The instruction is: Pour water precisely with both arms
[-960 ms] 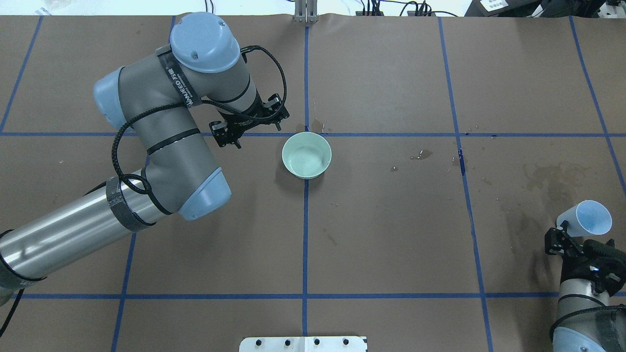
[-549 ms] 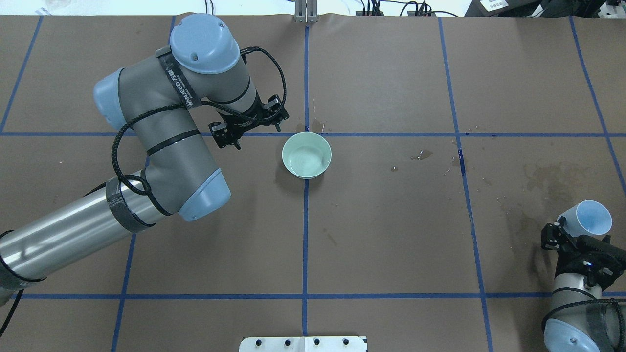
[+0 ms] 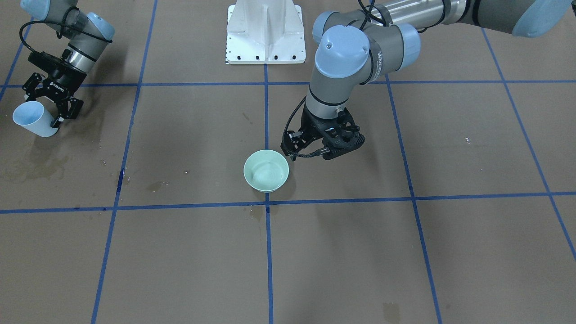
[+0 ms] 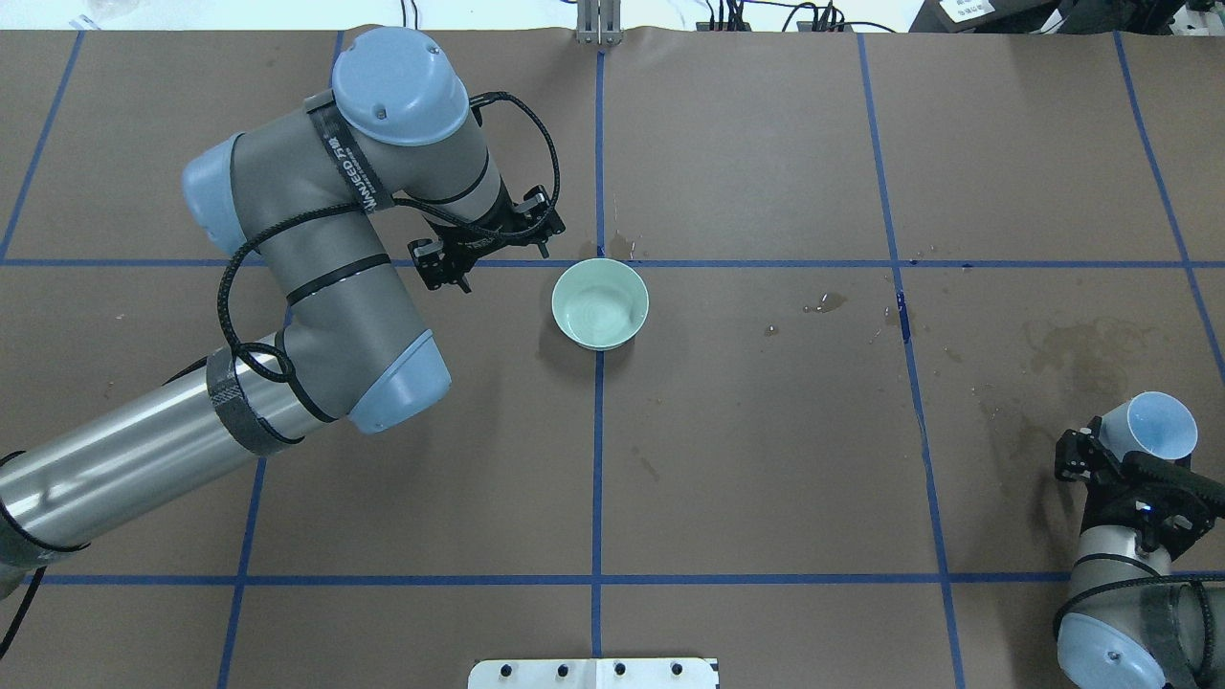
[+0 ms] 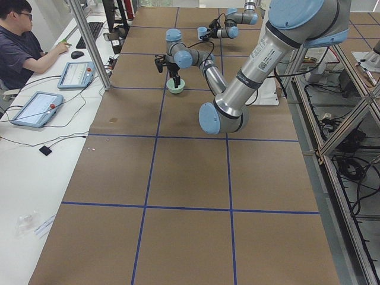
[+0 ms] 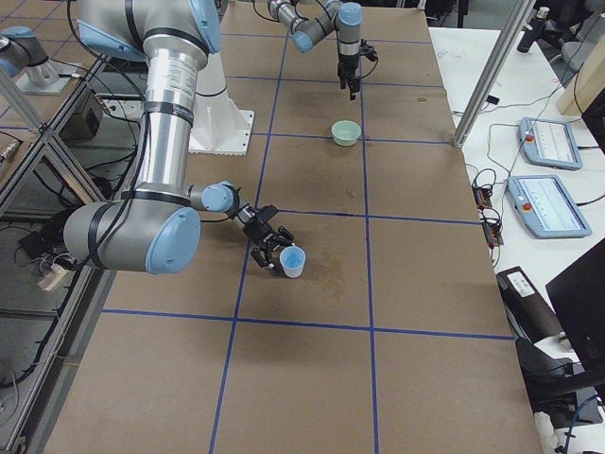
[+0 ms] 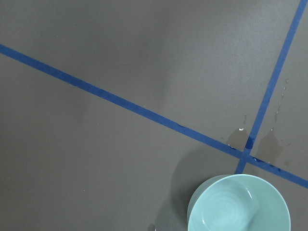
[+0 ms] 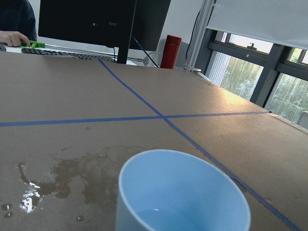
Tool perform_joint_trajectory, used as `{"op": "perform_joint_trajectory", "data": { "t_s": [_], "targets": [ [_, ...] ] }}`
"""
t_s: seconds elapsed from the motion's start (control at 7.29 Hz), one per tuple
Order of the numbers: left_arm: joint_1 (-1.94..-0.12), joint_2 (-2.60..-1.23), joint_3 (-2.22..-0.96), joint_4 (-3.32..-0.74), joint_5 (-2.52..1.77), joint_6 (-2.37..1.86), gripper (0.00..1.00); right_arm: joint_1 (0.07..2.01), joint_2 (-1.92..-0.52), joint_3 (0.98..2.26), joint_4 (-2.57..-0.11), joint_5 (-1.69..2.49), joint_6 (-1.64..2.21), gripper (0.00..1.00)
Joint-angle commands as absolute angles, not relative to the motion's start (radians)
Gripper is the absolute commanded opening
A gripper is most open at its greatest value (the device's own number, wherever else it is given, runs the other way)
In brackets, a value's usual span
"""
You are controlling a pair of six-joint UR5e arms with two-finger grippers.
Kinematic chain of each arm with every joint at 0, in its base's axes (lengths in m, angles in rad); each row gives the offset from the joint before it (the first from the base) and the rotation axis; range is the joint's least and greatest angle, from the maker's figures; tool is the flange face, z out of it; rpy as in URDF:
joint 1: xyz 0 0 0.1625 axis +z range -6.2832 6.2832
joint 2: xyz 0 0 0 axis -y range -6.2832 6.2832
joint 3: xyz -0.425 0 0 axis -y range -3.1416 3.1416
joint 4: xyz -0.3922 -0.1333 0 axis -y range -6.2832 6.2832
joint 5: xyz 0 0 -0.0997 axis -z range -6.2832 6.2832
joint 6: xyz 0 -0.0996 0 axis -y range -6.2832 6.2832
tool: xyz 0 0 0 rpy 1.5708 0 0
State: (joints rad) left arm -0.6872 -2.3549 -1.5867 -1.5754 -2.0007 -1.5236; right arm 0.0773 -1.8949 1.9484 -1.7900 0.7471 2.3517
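A mint-green bowl [image 4: 600, 303] stands at the crossing of blue tape lines in the middle of the table [image 4: 766, 459]; it also shows in the front view [image 3: 266, 171] and the left wrist view [image 7: 239, 204]. My left gripper [image 4: 486, 247] hovers just left of the bowl, open and empty, pointing down [image 3: 320, 150]. My right gripper [image 4: 1134, 457] is open around a light blue cup [image 4: 1153, 426] at the table's near right. A small pool of water [image 8: 154, 214] lies in the cup's bottom.
Dark wet stains [image 4: 1081, 349] and small droplets [image 4: 825, 304] mark the brown paper between bowl and cup. The white pedestal [image 3: 265, 31] stands at the robot's side. An operator [image 5: 24, 41] and tablets [image 5: 74, 74] sit beyond the far edge.
My right wrist has shifted slightly left and back toward the robot's base, with the cup between its open fingers. The left arm and the bowl have not moved.
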Motion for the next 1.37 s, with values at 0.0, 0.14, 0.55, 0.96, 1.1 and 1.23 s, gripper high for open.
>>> {"op": "perform_joint_trajectory", "data": {
  "t_s": [0.0, 0.14, 0.55, 0.96, 1.1, 1.23],
  "targets": [
    [-0.687, -2.355, -1.585, -1.575, -2.000, -1.525, 1.00, 0.107, -1.894, 1.910, -1.717, 0.733, 2.301, 0.99],
    [-0.686, -2.355, -1.582, -1.575, -2.000, -1.526, 1.00, 0.123, -1.885, 1.860, -1.650, 0.732, 2.290, 0.99],
    [-0.686, -2.355, -1.583, -1.575, -2.000, -1.528, 1.00, 0.146, -1.873, 1.847, -1.621, 0.732, 2.258, 0.74],
    [-0.686, -2.355, -1.583, -1.575, -2.000, -1.528, 1.00, 0.198, -1.845, 1.850, -1.621, 0.724, 2.224, 0.00],
    [-0.686, -2.355, -1.582, -1.575, -2.000, -1.528, 1.00, 0.222, -1.844, 1.861, -1.615, 0.724, 2.192, 0.00],
    [-0.686, -2.355, -1.582, -1.575, -2.002, -1.528, 1.00, 0.268, -1.853, 1.867, -1.486, 0.719, 2.064, 0.00]
  ]
}}
